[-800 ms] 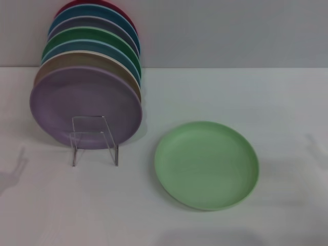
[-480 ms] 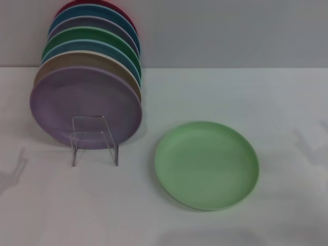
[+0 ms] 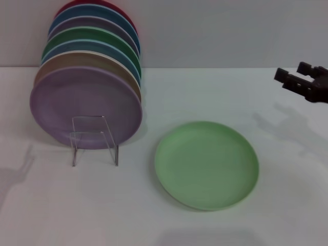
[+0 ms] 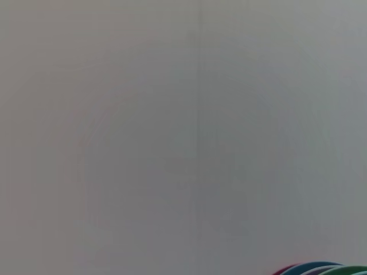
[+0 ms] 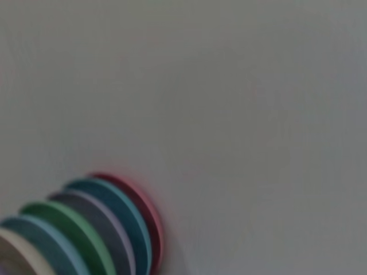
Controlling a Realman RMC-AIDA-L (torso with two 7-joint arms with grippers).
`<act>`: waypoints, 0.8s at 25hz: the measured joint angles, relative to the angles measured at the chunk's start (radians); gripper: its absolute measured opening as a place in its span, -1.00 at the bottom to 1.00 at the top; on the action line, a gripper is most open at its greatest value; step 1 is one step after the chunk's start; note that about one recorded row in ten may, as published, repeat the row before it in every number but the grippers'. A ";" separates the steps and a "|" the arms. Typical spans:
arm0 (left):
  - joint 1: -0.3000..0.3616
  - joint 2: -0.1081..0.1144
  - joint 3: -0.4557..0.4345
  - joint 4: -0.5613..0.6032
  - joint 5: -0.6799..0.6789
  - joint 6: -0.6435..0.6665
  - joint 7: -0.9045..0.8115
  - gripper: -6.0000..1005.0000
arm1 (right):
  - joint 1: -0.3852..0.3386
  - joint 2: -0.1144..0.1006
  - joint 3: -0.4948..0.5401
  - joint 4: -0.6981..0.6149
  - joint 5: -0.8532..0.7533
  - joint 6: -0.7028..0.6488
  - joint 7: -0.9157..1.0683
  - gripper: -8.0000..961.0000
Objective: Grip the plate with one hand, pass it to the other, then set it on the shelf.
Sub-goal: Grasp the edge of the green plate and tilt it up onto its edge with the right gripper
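We note the right gripper [image 3: 296, 78] at the surface's [image 3: 215, 97] right edge — fingers apart, holding nothing. The plate [image 3: 206, 164] lies flat near the middle of the surface, well apart from it. The shelf [image 3: 95, 139] stands toward the left edge — lilac plate [image 3: 85, 105] leaning behind.

Plate [image 3: 206, 165] flat on table [image 3: 230, 92], right of shelf [image 3: 94, 139]; plate row [image 3: 89, 82] behind shelf; right gripper [image 3: 297, 79] far right.
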 joint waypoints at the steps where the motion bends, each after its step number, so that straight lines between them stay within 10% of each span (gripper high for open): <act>1: -0.001 0.000 0.001 0.000 0.000 0.000 0.000 0.63 | 0.002 0.000 -0.006 0.071 -0.104 -0.012 0.106 0.66; 10: -0.010 0.000 0.007 0.000 0.000 -0.014 0.000 0.63 | 0.182 -0.017 0.009 0.292 -0.757 0.244 0.811 0.64; 20: -0.010 0.000 0.013 0.000 0.000 -0.022 0.000 0.63 | 0.313 -0.026 0.004 0.267 -1.057 0.382 0.941 0.62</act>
